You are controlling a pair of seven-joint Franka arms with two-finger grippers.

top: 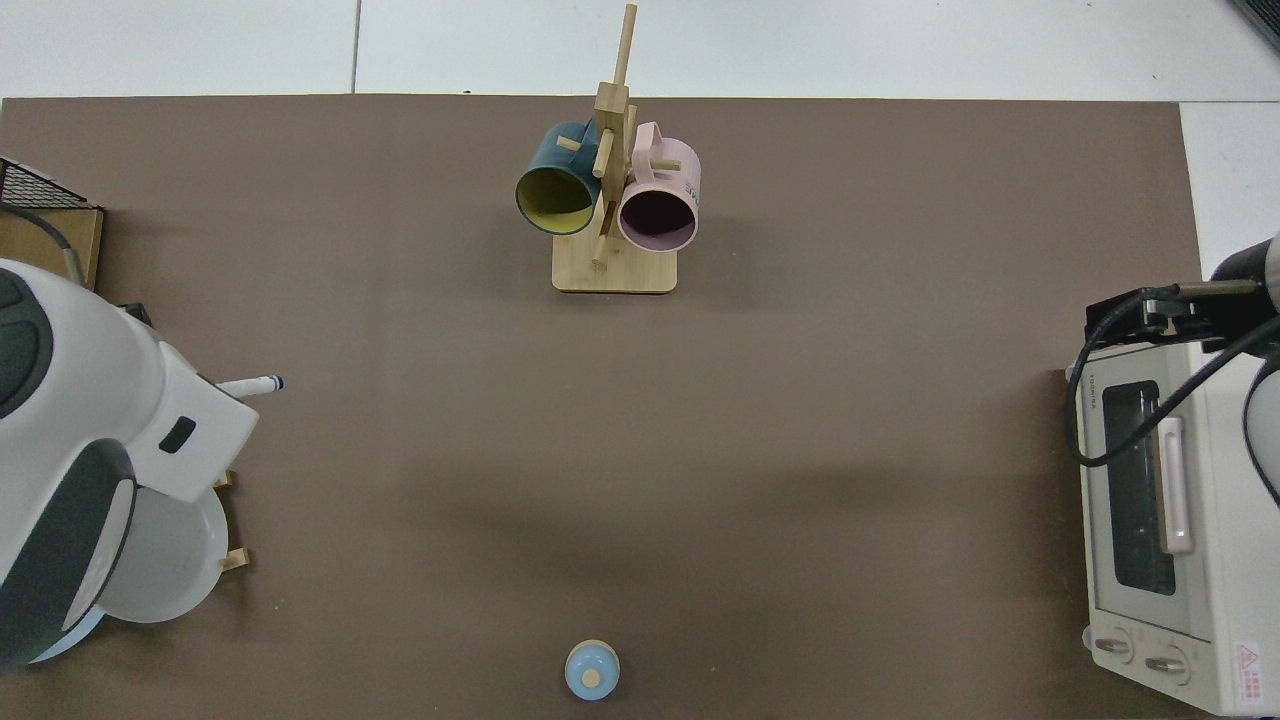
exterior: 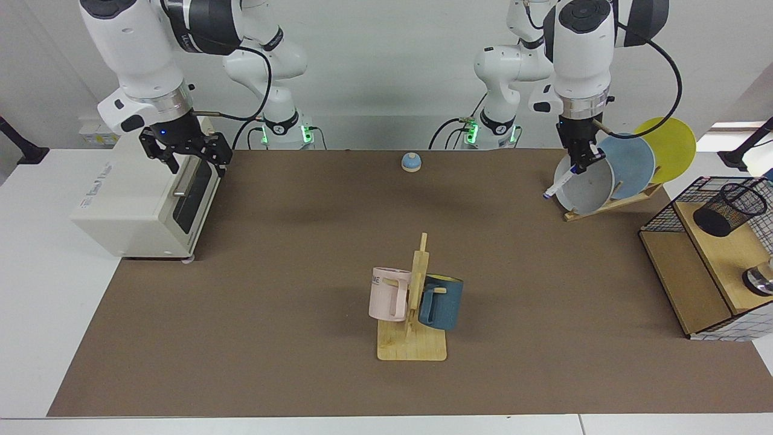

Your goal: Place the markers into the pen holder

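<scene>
A slim white marker (exterior: 560, 182) with blue ends hangs slanted in the air, and my left gripper (exterior: 581, 163) is shut on its upper end, just in front of the grey plate. From above only the marker's free end (top: 255, 384) pokes out from under the left arm, which hides the gripper. The pen holder (exterior: 728, 208), a small black mesh cup, stands on a wooden shelf inside a wire frame at the far right of the facing view, well apart from the marker. My right gripper (exterior: 184, 158) waits open above the toaster oven's front, holding nothing.
A white toaster oven (exterior: 145, 199) stands under the right arm. A wooden mug rack (exterior: 413, 338) with a pink and a blue mug is mid-table. Grey, blue and yellow plates lean in a rack (exterior: 628, 163). A small blue bell (exterior: 410, 161) sits at the back. The wire basket frame (exterior: 664, 211) surrounds the shelf.
</scene>
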